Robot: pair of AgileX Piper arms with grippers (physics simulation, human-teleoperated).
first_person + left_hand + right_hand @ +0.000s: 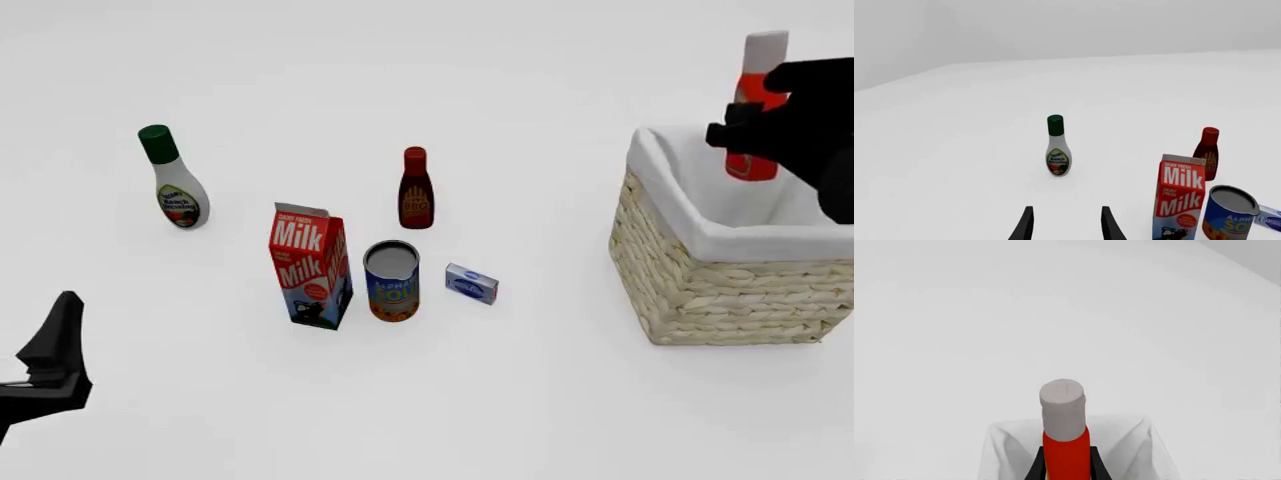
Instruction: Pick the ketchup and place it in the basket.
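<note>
At the upper right of the front view, the right gripper (761, 125) is clamped on the bright red-orange plastic ketchup bottle with a white cap (755, 100), holding it upright over the large straw-coloured wicker basket with a white cloth lining (727, 275). The bottle's base seems to sit about level with the rim. To finish well, I judge the arm should lower straight down, keeping the bottle vertical and clear of the folded cloth, and release only once the base is well inside. The left gripper (1065, 225) stands open and empty at lower left, well apart from the milk carton (310, 265).
</note>
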